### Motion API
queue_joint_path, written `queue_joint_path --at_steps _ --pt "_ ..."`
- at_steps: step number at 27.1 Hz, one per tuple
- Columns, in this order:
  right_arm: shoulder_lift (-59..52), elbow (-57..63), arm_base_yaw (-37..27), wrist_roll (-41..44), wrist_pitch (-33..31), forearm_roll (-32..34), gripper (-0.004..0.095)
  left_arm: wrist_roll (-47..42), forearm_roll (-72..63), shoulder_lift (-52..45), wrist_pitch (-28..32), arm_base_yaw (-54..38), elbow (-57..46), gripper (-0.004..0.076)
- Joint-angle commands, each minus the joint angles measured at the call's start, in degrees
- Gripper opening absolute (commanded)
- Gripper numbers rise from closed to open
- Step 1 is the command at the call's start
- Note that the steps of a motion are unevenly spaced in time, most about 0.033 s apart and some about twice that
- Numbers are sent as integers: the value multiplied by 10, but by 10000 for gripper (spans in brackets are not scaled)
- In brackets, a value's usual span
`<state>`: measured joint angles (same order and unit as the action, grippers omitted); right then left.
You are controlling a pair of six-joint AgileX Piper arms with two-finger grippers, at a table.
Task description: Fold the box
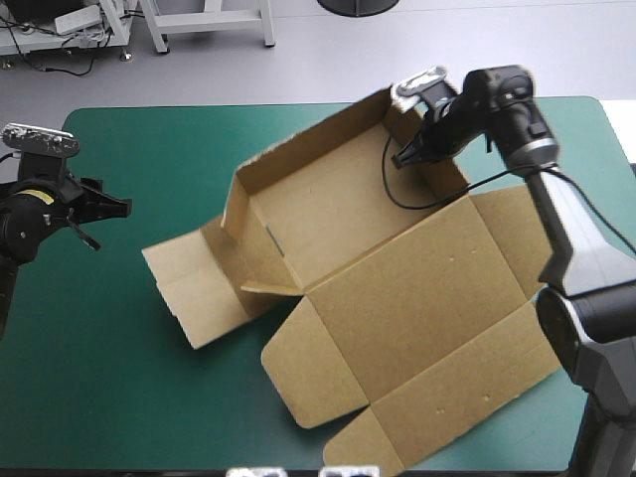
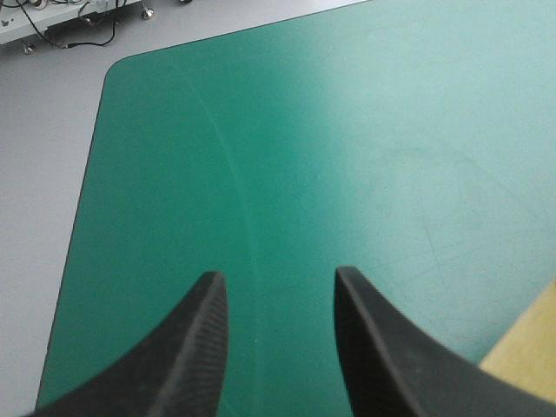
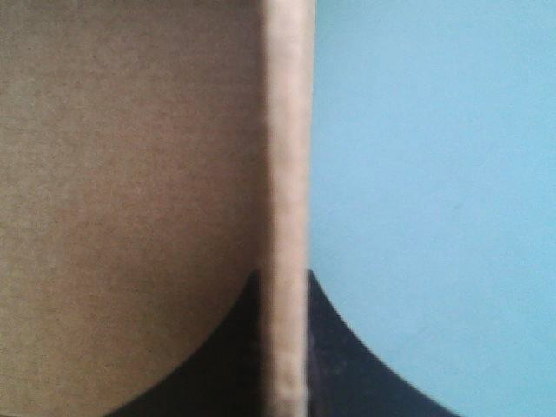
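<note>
Clamped edge-on between the black fingers of my right claw (image 3: 283,276) is one raised wall of the box (image 1: 397,288). The fingers are all but closed on the board, with its brown inner face to one side and the teal-green cover to the other. From above, that grip sits on the tray's right-hand wall, about midway along it.

The box lies around the middle of the worktop (image 1: 99,397). Its tray part is toward the far edge with walls partly up, the lid panel lies flat toward the near edge, and a side flap (image 1: 189,283) lies flat toward the left.

My left claw (image 2: 278,276) hangs over bare cover near the left edge, well apart from the tray. Its fingers are parted with nothing between them, and only a corner of brown board shows beside it.

I judge the board light and stiff across its panels, hinging readily only at the scored creases. It should slide easily on the cover, so one claw ought to pin it while the other folds. The best holds look to be the free edges of walls and flaps, pinched mid-length. Squeezing hard near a corner may crumple or tear it.
</note>
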<state>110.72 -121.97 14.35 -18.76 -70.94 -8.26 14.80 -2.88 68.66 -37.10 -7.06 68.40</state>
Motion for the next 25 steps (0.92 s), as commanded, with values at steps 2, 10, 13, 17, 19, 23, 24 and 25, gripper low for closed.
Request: queue_joint_path --at_steps 2,10,13,17,19,23,24,25 --pt "-139 -31 -77 -13 -7 -110 -25 2 7 -23 48 -1 14 288" --pt "-235 -30 -174 -64 -6 -279 -25 36 -90 -35 19 -2 14 288" --pt "-239 -30 -177 -75 -6 -329 -25 178 -273 -32 -13 -2 14 288" --pt "-238 -30 -176 -75 -6 -320 -25 319 -467 -31 -102 -2 14 288" --pt "-238 -30 -176 -75 -6 -313 -25 344 -519 -31 -148 -2 14 288" --pt "-234 -28 -176 -75 -4 -313 -25 396 -631 -27 -227 -2 14 288" --pt "-233 -27 -176 -75 -3 -313 -25 408 -662 -26 -250 -2 14 288" --pt "-230 -24 -173 -75 2 -313 -24 417 -684 -25 -270 -2 14 288"
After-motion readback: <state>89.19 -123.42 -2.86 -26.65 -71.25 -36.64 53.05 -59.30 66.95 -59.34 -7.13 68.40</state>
